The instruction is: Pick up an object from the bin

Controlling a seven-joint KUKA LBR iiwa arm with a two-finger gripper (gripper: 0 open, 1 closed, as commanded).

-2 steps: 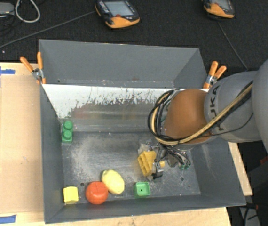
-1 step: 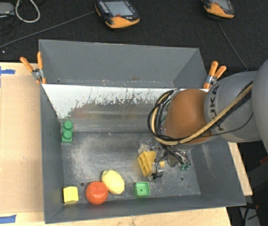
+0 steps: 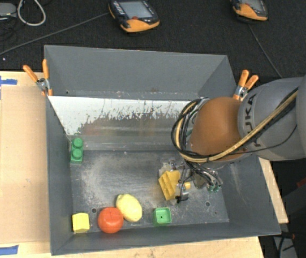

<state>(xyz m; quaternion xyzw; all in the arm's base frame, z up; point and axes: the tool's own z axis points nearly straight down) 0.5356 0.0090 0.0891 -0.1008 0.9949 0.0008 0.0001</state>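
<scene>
Tool (image 3: 183,191) against yellow ridged block (image 3: 168,184), tilted, mid-right on bin (image 3: 126,165) floor. Tool opening: can't tell. Green cube (image 3: 162,215) nearby.

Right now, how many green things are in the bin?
2. A green studded block by the left wall of the bin; a green cube near the front wall. The arm may hide others.
</scene>
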